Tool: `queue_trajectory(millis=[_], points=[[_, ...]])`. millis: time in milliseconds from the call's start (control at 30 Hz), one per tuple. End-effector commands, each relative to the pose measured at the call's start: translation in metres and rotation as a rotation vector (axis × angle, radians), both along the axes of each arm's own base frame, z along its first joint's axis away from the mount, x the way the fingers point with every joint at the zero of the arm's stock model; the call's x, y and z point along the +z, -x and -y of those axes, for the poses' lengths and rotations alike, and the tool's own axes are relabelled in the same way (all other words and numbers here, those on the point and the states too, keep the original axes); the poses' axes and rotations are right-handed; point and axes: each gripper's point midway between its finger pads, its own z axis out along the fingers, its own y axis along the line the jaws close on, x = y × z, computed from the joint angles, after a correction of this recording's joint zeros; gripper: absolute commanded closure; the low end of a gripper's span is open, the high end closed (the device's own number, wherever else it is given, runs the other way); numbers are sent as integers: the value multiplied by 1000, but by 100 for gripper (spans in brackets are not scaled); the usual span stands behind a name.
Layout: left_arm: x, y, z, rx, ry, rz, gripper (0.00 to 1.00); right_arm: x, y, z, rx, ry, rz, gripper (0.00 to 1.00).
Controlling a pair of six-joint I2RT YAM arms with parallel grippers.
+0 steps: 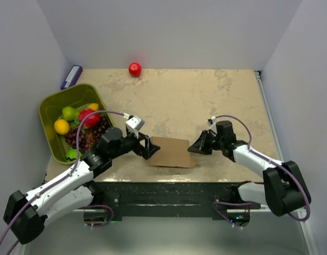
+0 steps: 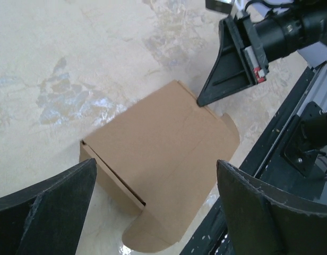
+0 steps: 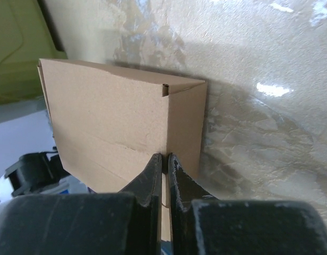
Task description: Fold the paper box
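The paper box [image 1: 171, 151] is a small plain brown carton lying near the table's front edge. In the left wrist view [image 2: 163, 159] it has a rounded flap sticking out at the near end and a slit along its left side. My left gripper [image 1: 150, 147] is open at the box's left end, its fingers spread above it without touching [image 2: 155, 164]. My right gripper [image 1: 194, 147] is shut, and its tips touch the box's right corner edge [image 3: 165, 155]. The box takes up much of the left part of the right wrist view [image 3: 110, 122].
An olive-green bin [image 1: 46, 106] holding several fruits stands at the left. A red apple [image 1: 135, 69] lies at the back wall. A blue-and-white object [image 1: 71, 76] sits at the back left corner. The black front rail [image 1: 169, 191] runs just below the box.
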Motion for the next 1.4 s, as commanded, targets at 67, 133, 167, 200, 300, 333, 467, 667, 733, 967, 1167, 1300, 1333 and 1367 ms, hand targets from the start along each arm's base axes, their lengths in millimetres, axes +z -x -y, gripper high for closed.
queue_trajectory(millis=[67, 133, 167, 200, 300, 333, 467, 667, 733, 967, 1167, 1300, 1333, 1367], points=[[36, -3, -13, 11, -93, 28, 0, 25, 12, -8, 147, -100, -24, 100], [48, 2, -14, -41, -105, 115, 0, 34, 14, -7, 166, -128, -29, 100], [52, 3, -15, -54, -113, 143, 0, 36, 15, -7, 172, -139, -33, 100], [55, 5, -17, -70, -123, 176, 0, 40, 17, -8, 187, -149, -38, 100], [68, 18, -17, -189, -155, 317, 0, 47, 22, -7, 220, -175, -57, 100], [71, 24, -17, -239, -166, 376, 0, 49, 23, -6, 228, -181, -64, 100], [71, 41, -13, -336, -155, 485, 0, 56, 30, -2, 279, -212, -101, 100], [66, 61, -15, -404, -205, 632, 1, 62, 32, 7, 328, -208, -145, 100], [68, 69, -14, -442, -235, 693, 2, 66, 31, 8, 335, -204, -149, 100], [55, 72, -12, -515, -392, 821, 2, 70, 32, 6, 341, -219, -174, 100], [39, 69, -4, -561, -507, 911, 0, 69, 34, 5, 341, -238, -205, 100], [22, 79, 5, -644, -549, 910, 0, 66, 33, 4, 341, -249, -225, 100], [18, 82, 7, -660, -555, 907, 0, 66, 33, 4, 344, -251, -227, 100], [15, 85, 9, -676, -555, 909, 0, 66, 32, 4, 342, -252, -230, 100]])
